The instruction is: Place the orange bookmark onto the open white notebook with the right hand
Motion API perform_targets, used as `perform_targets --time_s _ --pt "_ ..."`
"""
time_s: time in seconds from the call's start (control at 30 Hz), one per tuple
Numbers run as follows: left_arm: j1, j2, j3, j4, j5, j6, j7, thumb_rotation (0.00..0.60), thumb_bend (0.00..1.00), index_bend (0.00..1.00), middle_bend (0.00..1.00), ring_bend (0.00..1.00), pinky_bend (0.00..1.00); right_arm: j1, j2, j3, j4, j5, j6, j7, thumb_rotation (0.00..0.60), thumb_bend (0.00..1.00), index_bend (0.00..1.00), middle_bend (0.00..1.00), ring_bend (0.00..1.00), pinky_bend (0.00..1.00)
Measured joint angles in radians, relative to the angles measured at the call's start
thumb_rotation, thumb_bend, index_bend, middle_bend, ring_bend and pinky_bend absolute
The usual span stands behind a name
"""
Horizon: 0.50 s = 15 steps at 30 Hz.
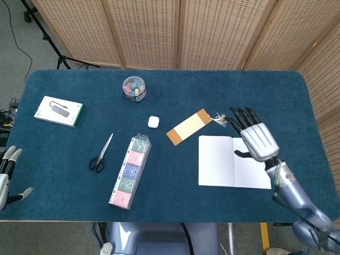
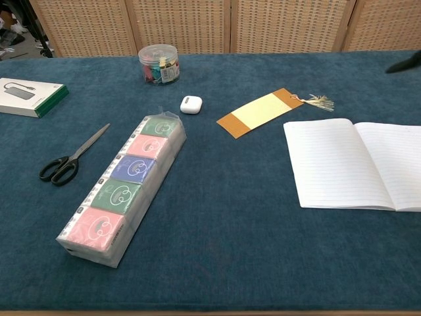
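Right hand above notebook, bookmark on cloth

Head view: right hand (image 1: 256,139) hovers over the open white notebook (image 1: 223,162), fingers spread, holding nothing; it hides part of the right page. Orange bookmark (image 1: 187,127) lies diagonally just beside the notebook's far-left corner, tassel toward the hand. Left hand (image 1: 7,175), cut off at the edge, looks open.

Chest view: only a dark fingertip (image 2: 404,64) shows at the right edge.
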Motion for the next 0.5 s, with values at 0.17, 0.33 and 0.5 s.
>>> perform_targets --time_s 0.17,0.33,0.5 --pt "-0.012 -0.009 -0.014 0.006 -0.039 -0.027 0.018 0.6 0.0 0.0 0.0 0.0 0.0 0.154 -0.078 0.034 0.14 0.052 -0.156 0.016 0.6 0.03 0.18 0.0 0.0 0.0" --pt "-0.026 -0.019 -0.028 0.01 -0.074 -0.054 0.038 0.6 0.0 0.0 0.0 0.0 0.0 0.276 -0.184 0.034 0.313 0.066 -0.272 0.038 0.6 0.03 0.18 0.0 0.0 0.0" --pt "-0.033 -0.029 -0.033 0.017 -0.103 -0.074 0.057 0.6 0.0 0.0 0.0 0.0 0.0 0.371 -0.289 0.014 0.46 0.056 -0.361 0.086 0.6 0.03 0.18 0.0 0.0 0.0"
